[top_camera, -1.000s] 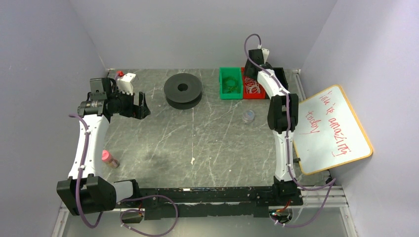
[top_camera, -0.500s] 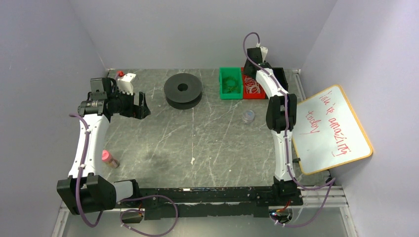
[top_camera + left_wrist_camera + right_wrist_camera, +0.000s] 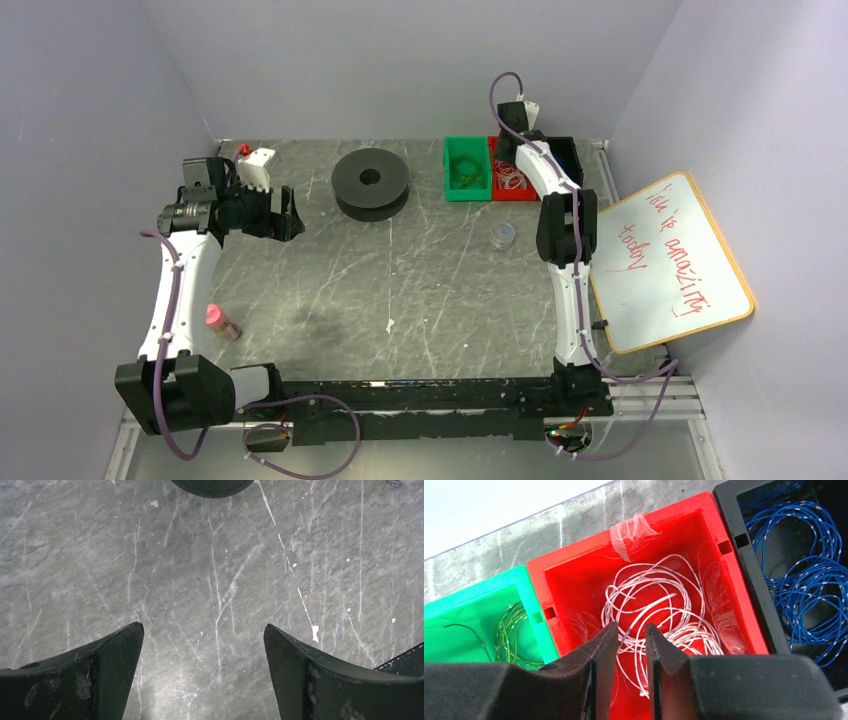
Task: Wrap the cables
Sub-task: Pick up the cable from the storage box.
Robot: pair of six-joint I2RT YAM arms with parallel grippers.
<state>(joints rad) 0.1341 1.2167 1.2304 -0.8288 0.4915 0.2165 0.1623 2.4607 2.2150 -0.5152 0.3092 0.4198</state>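
We are poising the right gripper (image 3: pixel 630 627) over white cable (image 3: pixel 659 600) for pickup; its grip we cannot tell. The left gripper (image 3: pixel 202 629) is hanging spread near the black spool (image 3: pixel 350 186), ready for winding.

My left gripper (image 3: pixel 285 214) hangs at nine o'clock, jaws apart, with the black spool (image 3: pixel 371 183) off toward its two o'clock. At one o'clock my right gripper (image 3: pixel 507 152) is over the red bin (image 3: pixel 513 186), which stands between the green bin (image 3: pixel 451 170) and the black bin (image 3: pixel 570 155).
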